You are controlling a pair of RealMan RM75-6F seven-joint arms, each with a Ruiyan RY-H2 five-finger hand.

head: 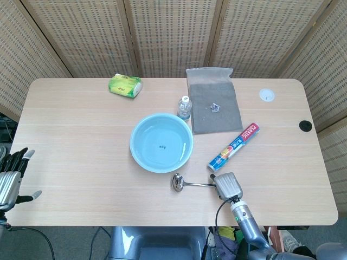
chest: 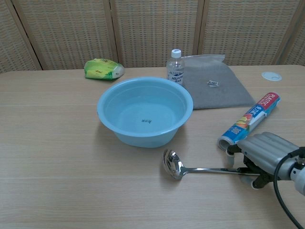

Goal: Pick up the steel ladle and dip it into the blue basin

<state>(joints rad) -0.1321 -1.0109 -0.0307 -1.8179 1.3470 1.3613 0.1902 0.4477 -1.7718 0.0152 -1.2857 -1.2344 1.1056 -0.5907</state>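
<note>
The steel ladle (head: 190, 184) (chest: 190, 169) lies flat on the table, its bowl toward the blue basin (head: 133, 146) (chest: 143, 137) just behind it. The basin stands mid-table. My right hand (head: 227, 186) (chest: 263, 155) hangs over the far end of the ladle's handle, fingers pointing mostly forward on both sides of it; no firm hold shows and the ladle rests on the wood. My left hand (head: 12, 176) stays off the table's left front corner, fingers spread, holding nothing.
A plastic wrap roll (head: 234, 147) (chest: 250, 120) lies just behind my right hand. A water bottle (head: 185, 107) (chest: 175, 67) and a grey cloth (head: 214, 105) (chest: 214, 88) sit behind the basin. A green packet (head: 125, 85) (chest: 103, 68) is at the back left.
</note>
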